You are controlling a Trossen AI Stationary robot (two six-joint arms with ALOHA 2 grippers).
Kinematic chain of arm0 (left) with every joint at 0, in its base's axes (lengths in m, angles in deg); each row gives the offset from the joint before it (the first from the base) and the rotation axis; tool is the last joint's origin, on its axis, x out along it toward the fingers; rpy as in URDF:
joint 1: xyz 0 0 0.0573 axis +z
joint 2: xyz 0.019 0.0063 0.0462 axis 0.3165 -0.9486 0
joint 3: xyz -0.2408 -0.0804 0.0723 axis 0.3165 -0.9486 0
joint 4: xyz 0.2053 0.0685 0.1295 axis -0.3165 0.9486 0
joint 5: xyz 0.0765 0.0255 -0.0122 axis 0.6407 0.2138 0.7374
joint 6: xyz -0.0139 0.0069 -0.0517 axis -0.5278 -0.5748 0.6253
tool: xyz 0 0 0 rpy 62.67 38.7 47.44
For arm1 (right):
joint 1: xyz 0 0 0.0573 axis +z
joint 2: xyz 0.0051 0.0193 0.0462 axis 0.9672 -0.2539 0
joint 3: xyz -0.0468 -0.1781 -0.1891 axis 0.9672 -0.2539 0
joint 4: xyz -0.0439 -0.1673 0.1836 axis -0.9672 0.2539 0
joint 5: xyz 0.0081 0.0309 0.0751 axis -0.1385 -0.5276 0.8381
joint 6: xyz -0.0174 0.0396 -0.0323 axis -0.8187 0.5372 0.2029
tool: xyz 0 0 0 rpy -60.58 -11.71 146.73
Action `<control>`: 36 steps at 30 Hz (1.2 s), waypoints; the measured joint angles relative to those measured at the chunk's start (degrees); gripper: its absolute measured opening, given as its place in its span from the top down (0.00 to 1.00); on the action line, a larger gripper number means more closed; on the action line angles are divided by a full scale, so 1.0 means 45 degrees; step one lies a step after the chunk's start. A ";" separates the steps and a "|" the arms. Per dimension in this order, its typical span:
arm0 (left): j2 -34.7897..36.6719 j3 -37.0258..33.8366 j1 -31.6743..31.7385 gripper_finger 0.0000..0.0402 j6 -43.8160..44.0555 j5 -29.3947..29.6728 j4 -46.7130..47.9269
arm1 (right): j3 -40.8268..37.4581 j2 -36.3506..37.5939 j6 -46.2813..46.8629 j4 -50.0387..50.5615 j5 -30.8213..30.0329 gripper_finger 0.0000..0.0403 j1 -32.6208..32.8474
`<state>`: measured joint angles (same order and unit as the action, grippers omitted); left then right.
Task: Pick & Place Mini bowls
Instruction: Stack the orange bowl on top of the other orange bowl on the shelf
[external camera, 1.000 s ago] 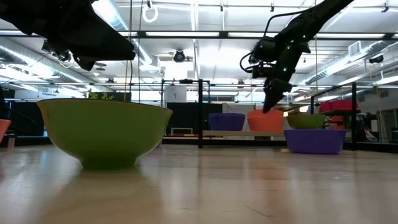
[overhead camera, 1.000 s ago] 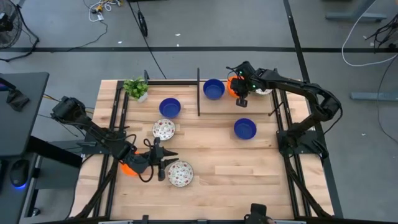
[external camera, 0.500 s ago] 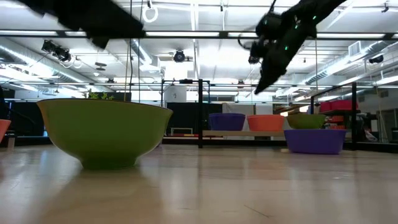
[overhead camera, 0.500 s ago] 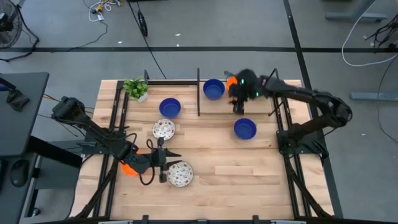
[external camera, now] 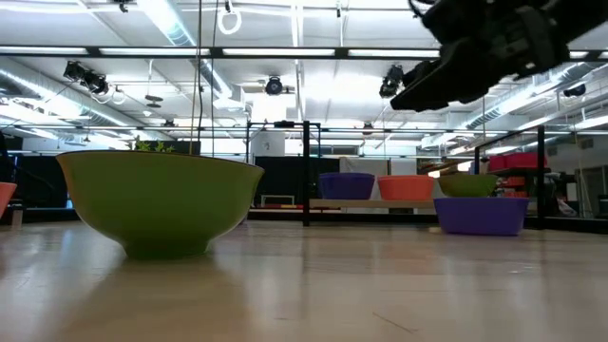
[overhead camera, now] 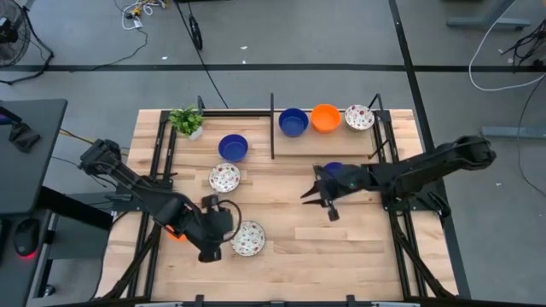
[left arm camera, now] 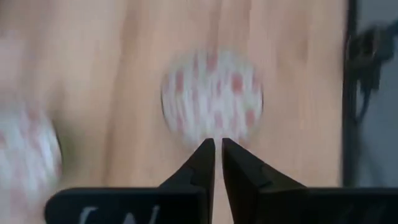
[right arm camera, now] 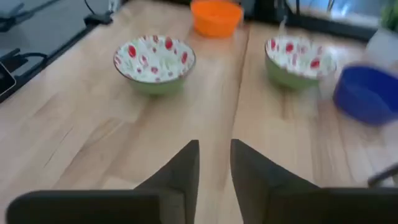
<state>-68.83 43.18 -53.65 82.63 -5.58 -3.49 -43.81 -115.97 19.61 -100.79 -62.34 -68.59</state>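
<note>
Three mini bowls stand in a row on a raised shelf at the far edge: blue (overhead camera: pixel 293 121), orange (overhead camera: pixel 325 118), floral white (overhead camera: pixel 359 117). On the open table stand a blue bowl (overhead camera: pixel 233 147), two floral bowls (overhead camera: pixel 224 177) (overhead camera: pixel 247 237), an orange bowl (overhead camera: pixel 175 232) half under my left arm, and a blue bowl (overhead camera: pixel 334 169) half under my right arm. My left gripper (left arm camera: pixel 217 149) hovers shut above the near floral bowl (left arm camera: pixel 211 99), pointing down. My right gripper (overhead camera: pixel 317 203) hangs open over the table's middle, holding nothing.
A small potted plant (overhead camera: pixel 186 120) stands at the far left corner. Black posts (overhead camera: pixel 272 128) stand at either side of the far row. Bare wood lies between the two grippers and along the near edge (overhead camera: pixel 324 256).
My right gripper has left the orange bowl in the far row and swung toward the near edge, past the blue bowl, to the table's middle, its fingers now pointing leftward. My left gripper has risen, tipped to point down over the near floral bowl, and its fingers have come together.
</note>
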 joint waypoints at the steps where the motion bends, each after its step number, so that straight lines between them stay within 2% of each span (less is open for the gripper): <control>1: -0.0172 0.0241 -0.0005 0.93 0.0938 -0.0593 0.0811 | -0.0284 -0.0044 -0.0190 -0.0775 -0.0142 0.79 0.0194; 5: -0.0477 0.0151 -0.0157 0.94 0.4618 -0.2772 0.2780 | -0.1012 -0.0045 -0.0601 -0.2772 -0.0211 0.83 0.0497; 9: -0.0672 -0.0567 -0.0863 0.89 0.7321 -0.3350 0.2924 | -0.1122 -0.0045 -0.0628 -0.2977 -0.0227 0.85 0.0567; 14: -0.0961 -0.1600 -0.1962 0.70 0.9034 -0.3331 0.1840 | -0.1126 -0.0045 -0.1252 -0.3041 -0.0211 0.87 0.0562; 19: -0.1197 -0.2401 -0.2764 0.49 1.0353 -0.3313 0.1797 | -0.1126 -0.0050 -0.2250 -0.3801 -0.0208 0.87 0.0543; 23: -0.1194 -0.2908 -0.3135 0.39 1.0579 -0.3520 0.1893 | -0.1126 -0.0050 -0.2594 -0.4281 -0.0207 0.87 0.0537; 28: -0.1193 -0.3837 -0.3523 0.39 1.0866 -0.2882 0.1558 | -0.1126 -0.0055 -0.2296 -0.4135 -0.0199 0.87 0.0528; 32: -0.1193 -0.4629 -0.3611 0.47 1.0905 -0.2840 0.1210 | -0.1126 -0.0055 -0.1802 -0.3755 -0.0194 0.87 0.0528; 36: -0.1188 -0.4913 -0.3599 0.60 1.0644 -0.2066 0.1231 | -0.1126 -0.0055 -0.1351 -0.3444 -0.0194 0.87 0.0528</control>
<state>-74.18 21.07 -69.85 130.53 -14.88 2.05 -48.88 -116.22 13.53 -116.28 -63.21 -66.21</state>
